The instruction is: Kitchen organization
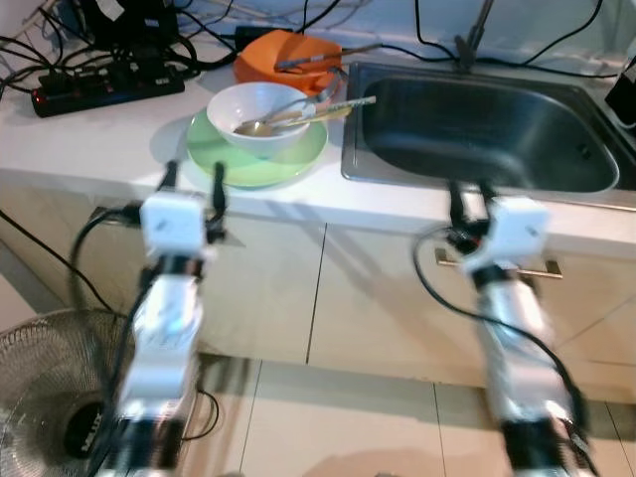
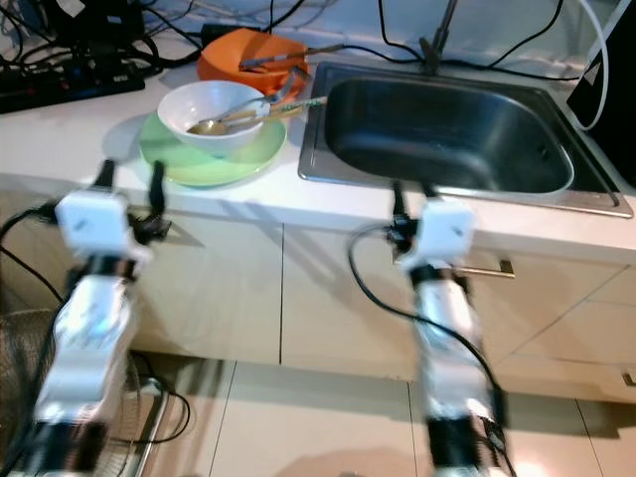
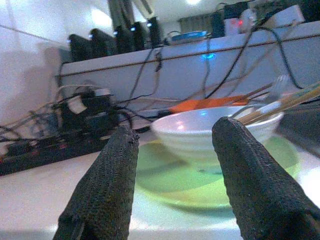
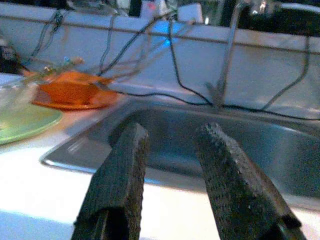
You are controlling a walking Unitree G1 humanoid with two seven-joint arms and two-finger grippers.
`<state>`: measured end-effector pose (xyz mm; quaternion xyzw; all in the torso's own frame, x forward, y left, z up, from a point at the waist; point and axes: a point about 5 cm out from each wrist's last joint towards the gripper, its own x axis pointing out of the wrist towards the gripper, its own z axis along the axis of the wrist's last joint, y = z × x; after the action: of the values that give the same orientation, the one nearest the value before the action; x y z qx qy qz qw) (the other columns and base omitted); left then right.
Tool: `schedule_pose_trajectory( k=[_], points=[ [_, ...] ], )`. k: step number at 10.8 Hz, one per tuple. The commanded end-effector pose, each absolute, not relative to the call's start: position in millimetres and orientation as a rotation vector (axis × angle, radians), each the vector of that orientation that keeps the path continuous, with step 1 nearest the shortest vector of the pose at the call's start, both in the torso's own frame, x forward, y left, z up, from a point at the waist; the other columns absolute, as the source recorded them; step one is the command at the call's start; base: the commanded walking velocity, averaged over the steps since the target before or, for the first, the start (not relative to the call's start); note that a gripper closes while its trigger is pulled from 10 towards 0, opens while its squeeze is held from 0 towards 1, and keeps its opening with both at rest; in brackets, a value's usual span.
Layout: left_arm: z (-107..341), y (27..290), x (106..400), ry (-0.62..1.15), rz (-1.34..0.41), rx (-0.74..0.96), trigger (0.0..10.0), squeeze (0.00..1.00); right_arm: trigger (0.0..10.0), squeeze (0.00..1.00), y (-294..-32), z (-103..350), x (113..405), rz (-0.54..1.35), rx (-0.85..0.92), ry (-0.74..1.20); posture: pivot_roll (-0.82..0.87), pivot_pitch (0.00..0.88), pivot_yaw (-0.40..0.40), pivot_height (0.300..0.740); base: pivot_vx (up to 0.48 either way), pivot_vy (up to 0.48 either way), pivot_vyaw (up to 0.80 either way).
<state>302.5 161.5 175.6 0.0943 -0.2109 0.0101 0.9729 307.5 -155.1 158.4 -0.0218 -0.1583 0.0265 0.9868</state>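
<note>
Facing the surface [image 1: 89,139], I held my left pincer [image 1: 193,185] open and empty at its front edge, just short of the bowl [image 1: 260,111] on the green plate [image 1: 224,164]. The bowl lay straight ahead of that arm, nearer than my right pincer [image 1: 471,199], which hung open and empty before the sink [image 1: 477,129].
</note>
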Motion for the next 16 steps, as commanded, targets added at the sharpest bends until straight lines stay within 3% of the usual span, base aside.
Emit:
schedule_pose_trajectory(
  k=[1, 4, 10, 14, 16],
  points=[
    [174.9, 154.3, 305.7, -0.414, -0.003, 0.201, 10.0, 0.00, 10.0, 0.00, -153.2, 159.7, 311.2, 0.050, -0.028, -0.302, 0.00, 0.017, -0.052, 0.740, 0.000, 0.000, 0.00],
    [181.8, 143.2, 316.8, -0.417, -0.039, 0.209, 10.0, 0.00, 10.0, 0.00, -129.0, 163.3, 326.4, 0.091, 0.033, -0.262, 0.02, 0.040, -0.060, 0.740, 0.000, -0.364, 0.16],
    [178.5, 142.7, 318.9, -0.397, -0.038, 0.211, 10.0, 0.00, 10.0, 0.00, -121.0, 161.7, 329.2, 0.129, 0.049, -0.241, 0.02, 0.056, -0.066, 0.740, 0.000, -0.446, 0.13],
    [179.9, 139.8, 318.5, -0.405, -0.031, 0.209, 10.0, 0.00, 10.0, 0.00, -114.5, 160.7, 328.1, 0.175, 0.068, -0.233, 0.02, 0.055, -0.068, 0.740, 0.000, 0.000, 0.00],
    [182.6, 143.6, 319.7, -0.401, -0.012, 0.197, 10.0, 0.00, 10.0, 0.00, -114.9, 164.3, 327.5, 0.170, 0.066, -0.257, 0.02, 0.057, -0.070, 0.740, 0.000, 0.000, 0.78]
  ],
)
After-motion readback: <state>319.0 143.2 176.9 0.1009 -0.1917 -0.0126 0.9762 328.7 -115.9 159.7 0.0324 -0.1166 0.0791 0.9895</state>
